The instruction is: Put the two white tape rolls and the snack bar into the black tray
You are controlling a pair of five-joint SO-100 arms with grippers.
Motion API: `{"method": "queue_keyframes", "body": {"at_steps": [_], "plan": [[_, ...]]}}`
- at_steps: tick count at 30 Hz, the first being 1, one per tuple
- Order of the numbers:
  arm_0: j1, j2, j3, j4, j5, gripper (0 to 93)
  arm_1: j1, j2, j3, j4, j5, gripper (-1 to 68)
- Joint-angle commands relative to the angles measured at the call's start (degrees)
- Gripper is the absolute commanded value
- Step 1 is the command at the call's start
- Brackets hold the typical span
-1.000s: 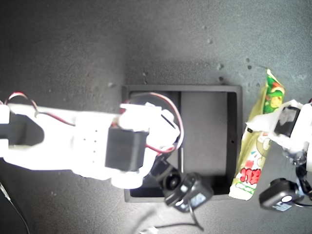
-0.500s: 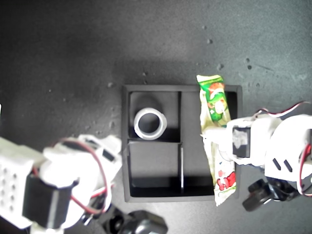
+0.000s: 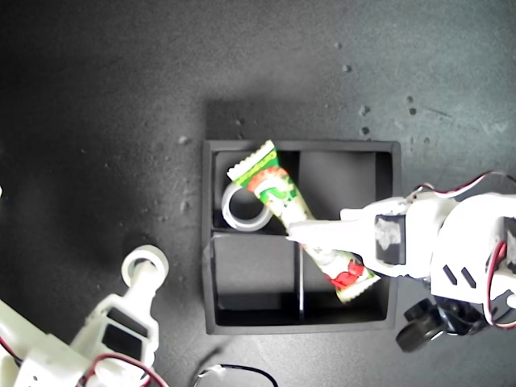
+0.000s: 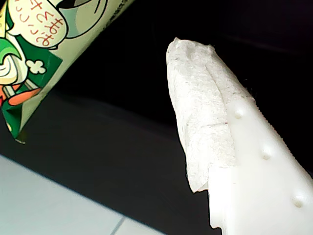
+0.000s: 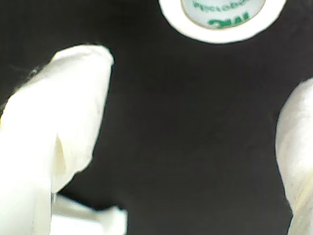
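The black tray point(image 3: 388, 161) sits in the middle of the exterior view. One white tape roll point(image 3: 242, 211) lies in its small compartment at the upper left. The snack bar point(image 3: 278, 189) lies slanted across the dividers, one end over that roll; in the first wrist view the snack bar point(image 4: 34, 54) stands apart from the padded finger point(image 4: 205, 112). My first gripper point(image 3: 310, 234) reaches in from the exterior view's right, open, over the bar's middle. The other tape roll point(image 3: 145, 264), with its green-printed core point(image 5: 222, 14), rests on the mat just beyond my open second gripper point(image 5: 190, 122).
A dark speckled mat point(image 3: 121, 97) covers the table. The second arm point(image 3: 117, 330) fills the exterior view's lower left corner, with a loose cable point(image 3: 234, 372) along the bottom edge. The first arm's body point(image 3: 468, 250) and its black camera point(image 3: 427, 322) stand right of the tray.
The snack bar swung from upright over the tray's long compartment to slanted across the dividers, its top end over the roll. The second arm drew back toward the exterior view's lower left, beside the other roll.
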Motion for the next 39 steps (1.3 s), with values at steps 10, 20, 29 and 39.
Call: {"method": "queue_keyframes", "body": {"at_steps": [10,20,29,39], "plan": [[1.4,16.7,28.0,-23.6,-6.0,24.7,2.3,1.2,-6.8,6.8,0.8,21.1],[3.3,16.6,34.0,-34.5,-6.9,23.3,5.1,1.3,-13.5,18.1,9.8,17.0],[2.7,17.5,41.5,-42.2,-7.6,22.7,9.1,1.5,-25.9,36.0,31.9,11.5],[-0.4,24.1,47.3,-43.8,-8.5,3.9,9.0,3.7,-39.8,46.7,54.8,-0.4]]}}
